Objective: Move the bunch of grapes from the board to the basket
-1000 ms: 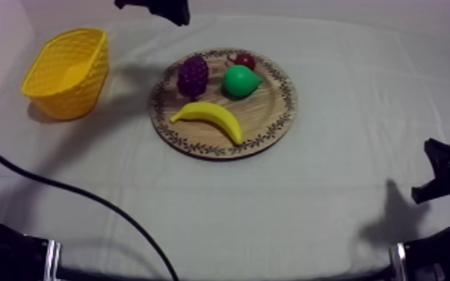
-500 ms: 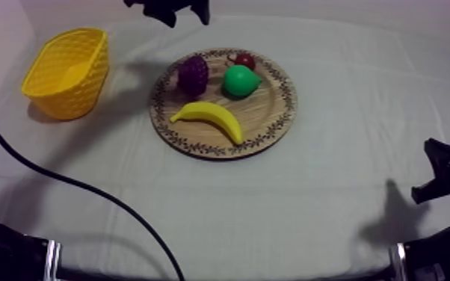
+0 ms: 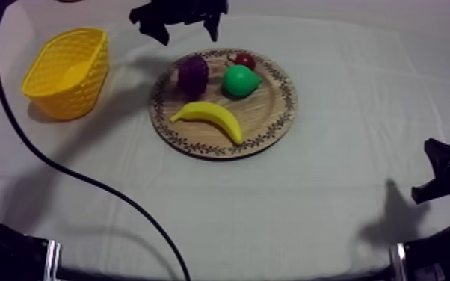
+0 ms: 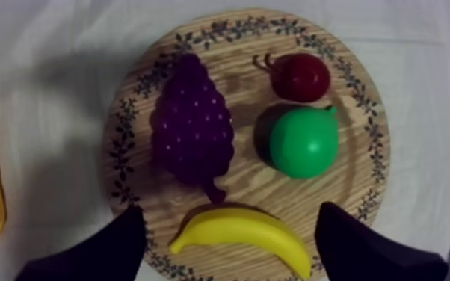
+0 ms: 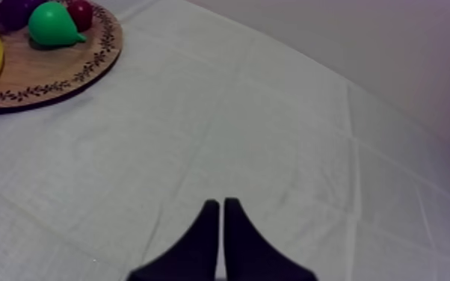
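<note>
**Left arm arrives over the board; grapes not yet taken**

Top view: within the last second the left gripper (image 3: 187, 35) has moved slightly at the far edge of the scene towards the right. It now hangs over the far rim of the board (image 3: 273, 112), just beyond the grapes (image 3: 193, 73). Its two black fingers stand apart with nothing in them. The grapes have not shifted. They lie on the far left part of the board, just beside the pear (image 3: 240, 81), with the small red fruit (image 3: 243, 60) beyond the pear and the banana (image 3: 209, 118) on the near side. The basket (image 3: 86, 84) stands on the surface (image 3: 333, 194) well to the left of the board. The right arm at the near right has not stirred.

Left wrist view: the camera looks down on the board. The open fingers (image 4: 112, 250) show to either side of the banana and touch nothing. The grapes lie whole and unobstructed, stem end towards the banana. The pear is close on their right, and a strip of basket shows off to the left.

Right wrist view: the right gripper (image 5: 221, 203) has its fingers pressed together on nothing, over bare cloth and well apart from the board.

The approach looks nearly finished, and what remains is probably to centre over the grapes and come down. The pear leaves little room for a finger on that side, so nudging it is the likely risk.
</note>
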`<action>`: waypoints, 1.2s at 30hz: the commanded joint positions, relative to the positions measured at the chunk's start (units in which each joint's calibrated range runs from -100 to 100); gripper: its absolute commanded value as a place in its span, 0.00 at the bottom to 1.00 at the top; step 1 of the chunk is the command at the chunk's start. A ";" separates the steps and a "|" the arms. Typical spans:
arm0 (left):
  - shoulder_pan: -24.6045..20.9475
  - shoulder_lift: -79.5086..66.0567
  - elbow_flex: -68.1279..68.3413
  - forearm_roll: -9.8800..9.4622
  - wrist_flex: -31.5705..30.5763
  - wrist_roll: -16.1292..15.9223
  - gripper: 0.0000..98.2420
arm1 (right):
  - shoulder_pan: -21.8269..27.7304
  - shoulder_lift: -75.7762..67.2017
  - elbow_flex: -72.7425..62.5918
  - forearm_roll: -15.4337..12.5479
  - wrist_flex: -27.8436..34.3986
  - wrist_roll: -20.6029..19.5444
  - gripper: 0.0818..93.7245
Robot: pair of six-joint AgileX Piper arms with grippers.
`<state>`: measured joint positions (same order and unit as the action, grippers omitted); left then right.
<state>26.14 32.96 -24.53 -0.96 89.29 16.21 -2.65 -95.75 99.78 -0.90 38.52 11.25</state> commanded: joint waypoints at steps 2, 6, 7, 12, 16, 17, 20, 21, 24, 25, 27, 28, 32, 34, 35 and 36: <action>-0.27 3.41 -1.35 0.22 0.03 0.01 0.87 | -0.03 0.00 0.00 -0.01 0.03 0.01 0.00; -0.53 8.26 -3.82 0.28 0.02 0.02 0.87 | -0.03 0.00 0.00 -0.01 0.03 0.01 0.00; -0.56 9.40 -4.52 0.29 0.02 0.02 0.87 | -0.03 0.00 0.00 -0.01 0.03 0.01 0.00; -0.58 14.41 -8.31 0.60 0.11 0.04 0.88 | -0.03 0.00 0.00 -0.01 0.03 0.01 0.00; -0.62 17.89 -11.26 0.87 1.11 0.06 0.88 | -0.03 0.00 0.00 -0.01 0.03 0.01 0.00; -0.66 18.67 -11.88 0.91 1.41 0.12 0.88 | -0.03 0.00 0.00 -0.01 0.03 0.01 0.00; -0.95 20.92 -13.72 1.05 2.31 0.19 0.87 | -0.03 0.00 0.00 -0.01 0.03 0.01 0.00; -1.05 21.57 -14.30 1.09 2.67 0.23 0.87 | -0.03 0.00 0.00 -0.01 0.03 0.01 0.00; -1.31 23.13 -15.74 1.27 3.48 0.30 0.86 | -0.03 0.00 0.00 -0.01 0.03 0.01 0.00; -1.38 23.56 -16.08 1.32 3.68 0.30 0.86 | -0.03 0.00 0.00 -0.01 0.03 0.01 0.00; -1.50 24.27 -16.66 1.40 4.04 0.35 0.85 | -0.03 0.00 0.00 -0.01 0.03 0.01 0.00; -1.54 24.59 -16.93 1.42 4.17 0.37 0.84 | -0.03 0.00 0.00 -0.01 0.03 0.01 0.00; -1.62 25.47 -17.84 1.48 4.60 0.41 0.71 | -0.03 0.00 0.00 -0.01 0.03 0.01 0.00; -1.63 25.63 -18.03 1.43 4.70 0.49 0.64 | -0.03 0.00 0.00 -0.01 0.03 0.01 0.00; -1.63 25.65 -18.02 1.38 4.73 0.59 0.60 | -0.03 0.00 0.00 -0.01 0.03 0.01 0.00; -1.63 25.63 -17.98 1.34 4.75 0.68 0.56 | -0.03 0.00 0.00 -0.01 0.03 0.01 0.00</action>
<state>24.53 58.64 -42.55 0.43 94.00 16.83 -2.65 -95.75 99.78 -0.90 38.52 11.27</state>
